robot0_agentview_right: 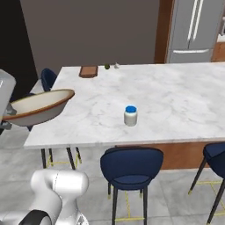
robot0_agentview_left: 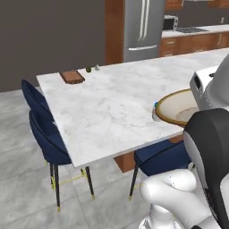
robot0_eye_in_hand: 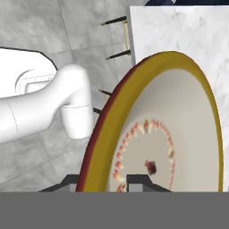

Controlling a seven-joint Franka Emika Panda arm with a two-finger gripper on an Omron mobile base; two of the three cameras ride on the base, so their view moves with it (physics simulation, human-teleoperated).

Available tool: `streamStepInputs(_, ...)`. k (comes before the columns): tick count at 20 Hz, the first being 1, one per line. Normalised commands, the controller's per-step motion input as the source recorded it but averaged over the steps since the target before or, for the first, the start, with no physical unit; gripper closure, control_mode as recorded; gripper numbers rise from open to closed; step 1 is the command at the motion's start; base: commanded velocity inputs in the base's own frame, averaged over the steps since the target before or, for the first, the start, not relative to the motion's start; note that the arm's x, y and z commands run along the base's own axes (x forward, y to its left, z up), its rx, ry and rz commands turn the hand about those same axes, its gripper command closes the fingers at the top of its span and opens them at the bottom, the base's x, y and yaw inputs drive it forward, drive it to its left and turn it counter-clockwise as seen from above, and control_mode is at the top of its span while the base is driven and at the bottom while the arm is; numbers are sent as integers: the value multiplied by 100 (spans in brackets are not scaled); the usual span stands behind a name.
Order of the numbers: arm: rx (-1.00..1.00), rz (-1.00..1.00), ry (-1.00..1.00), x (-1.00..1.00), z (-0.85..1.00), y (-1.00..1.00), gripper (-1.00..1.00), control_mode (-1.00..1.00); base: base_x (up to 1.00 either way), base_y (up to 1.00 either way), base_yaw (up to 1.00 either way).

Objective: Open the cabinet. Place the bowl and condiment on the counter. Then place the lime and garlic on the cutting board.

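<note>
The gripper (robot0_eye_in_hand: 107, 182) pinches the rim of the shallow cream bowl (robot0_agentview_right: 41, 105), held tilted at the white marble counter (robot0_agentview_right: 176, 96) edge; level it, carry it inboard beside the blue-lidded pale jar (robot0_agentview_right: 130, 115), lower gently

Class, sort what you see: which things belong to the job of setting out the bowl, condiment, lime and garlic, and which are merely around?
Job things: bowl, held in the gripper; condiment; counter; cutting board; lime; garlic.

Merely around: blue chairs; fridge; microwave.
</note>
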Motion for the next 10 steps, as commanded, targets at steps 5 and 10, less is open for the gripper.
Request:
streamStepInputs(5,0,0,0,0,0,0,100,100,11,33,26)
streamStepInputs(10,0,0,0,0,0,0,100,100,11,6,24)
